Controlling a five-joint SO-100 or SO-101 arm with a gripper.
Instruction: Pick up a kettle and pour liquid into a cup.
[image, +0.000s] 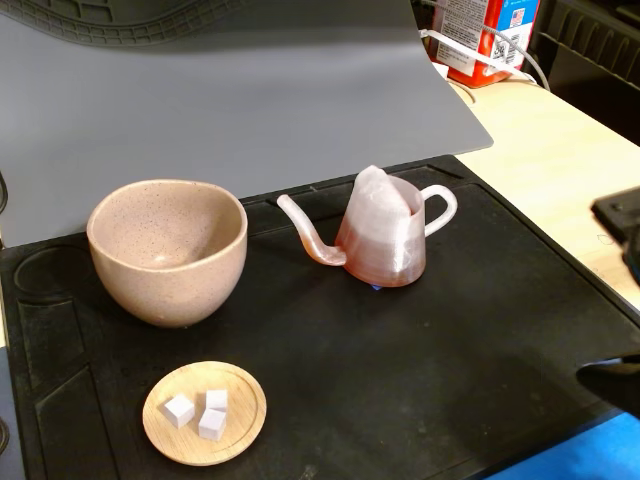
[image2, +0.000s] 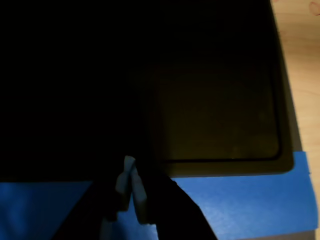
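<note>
The translucent pinkish kettle (image: 385, 240) stands upright on the black mat (image: 450, 340), right of centre in the fixed view. Its thin spout points left toward the cup and its loop handle faces right. Its lower part looks darker orange-brown, which may be the liquid. The beige-pink speckled cup (image: 167, 250) stands to its left, and its inside looks empty. In the wrist view my gripper (image2: 131, 167) is at the bottom, with its pale fingertips (image2: 140, 200) together and nothing between them, over the mat's edge and blue tape. Kettle and cup are out of the wrist view.
A flat wooden saucer (image: 245, 425) holding white cubes (image: 211, 423) lies in front of the cup. Dark arm parts (image: 620, 225) enter at the right edge of the fixed view. A grey sheet (image: 250, 100) rises behind the mat. A red-white carton (image: 490, 35) stands at the back right.
</note>
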